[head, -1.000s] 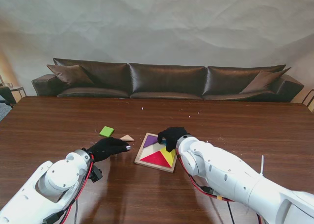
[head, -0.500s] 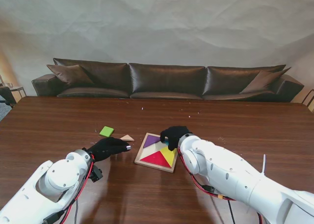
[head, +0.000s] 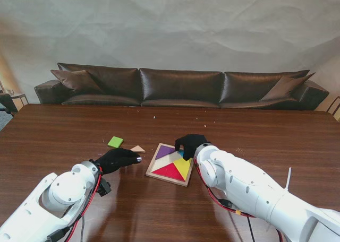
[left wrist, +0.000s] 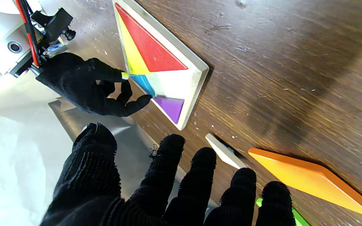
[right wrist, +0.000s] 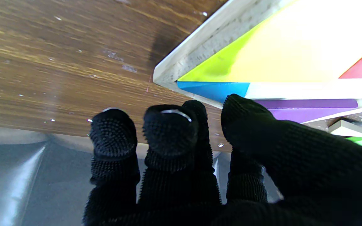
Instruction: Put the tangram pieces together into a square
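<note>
Stand view: the wooden tray (head: 153,172) lies on the table (head: 64,130), holding a red triangle (head: 169,171), a yellow triangle (head: 183,168), a purple piece (head: 163,152) and a blue piece (left wrist: 143,84). The right robot hand (head: 189,144) hovers at the tray's far edge over the blue piece, fingers curled and gripping nothing, while the left robot hand (head: 118,158) rests left of the tray, fingers spread and empty. Beyond it, also left of the tray, lie a green square (head: 115,142), a tan triangle (head: 137,149) and, in the left wrist view, an orange piece (left wrist: 313,182).

Lounge-like room, long dark leather sofa (head: 180,87) (with cushions), plain pale wall (head: 175,24), wooden table (head: 64,130)
</note>
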